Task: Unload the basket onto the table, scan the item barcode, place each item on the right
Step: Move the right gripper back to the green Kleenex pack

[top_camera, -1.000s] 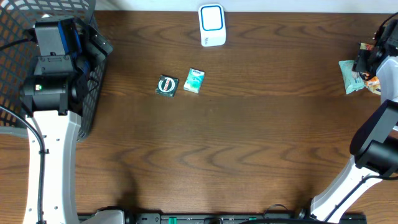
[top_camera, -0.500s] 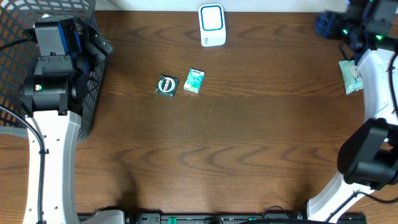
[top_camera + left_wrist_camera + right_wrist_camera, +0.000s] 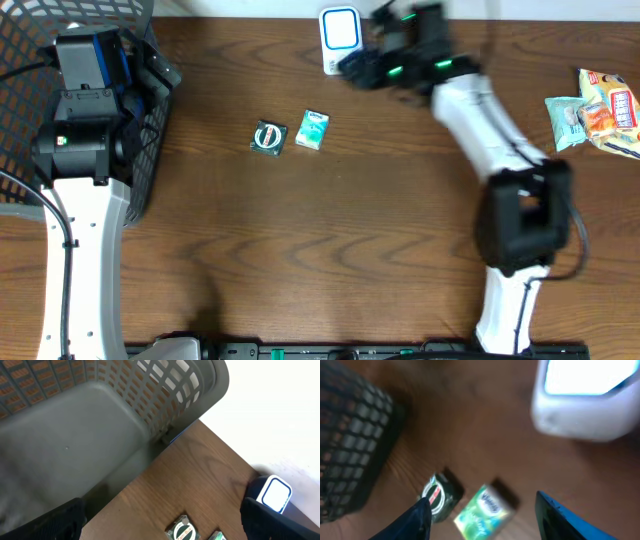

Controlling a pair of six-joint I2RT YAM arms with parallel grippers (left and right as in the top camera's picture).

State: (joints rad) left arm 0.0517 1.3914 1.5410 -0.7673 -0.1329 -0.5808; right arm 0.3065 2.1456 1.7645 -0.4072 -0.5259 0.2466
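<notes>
- A dark mesh basket (image 3: pixel 150 60) stands in the upper left of the overhead frame, with the left arm above it.
- In the left wrist view only the basket's bare grey floor and slotted wall are seen; the rest of its inside is out of frame.
- The left gripper (image 3: pixel 162 510) is seen with its fingers (image 3: pixel 55 520) at the two lower corners of that view, spread wide apart. Nothing is held or touched.
- The white scanner (image 3: pixel 339 40) stands at the top centre of the table (image 3: pixel 330 250).
- A dark green packet (image 3: pixel 268 137) and a light green packet (image 3: pixel 312 130) lie flat side by side on the wood, below and to the left of the scanner and apart from it.
- The right gripper (image 3: pixel 484 500) is blurred in the overhead view, just to the right of the scanner.
- In the right wrist view its jaws are parted, with both packets seen on the wood beyond the gap. Nothing is gripped or touched.
- Two snack bags (image 3: pixel 590 110) lie at the right edge of the table, well apart from both grippers.
</notes>
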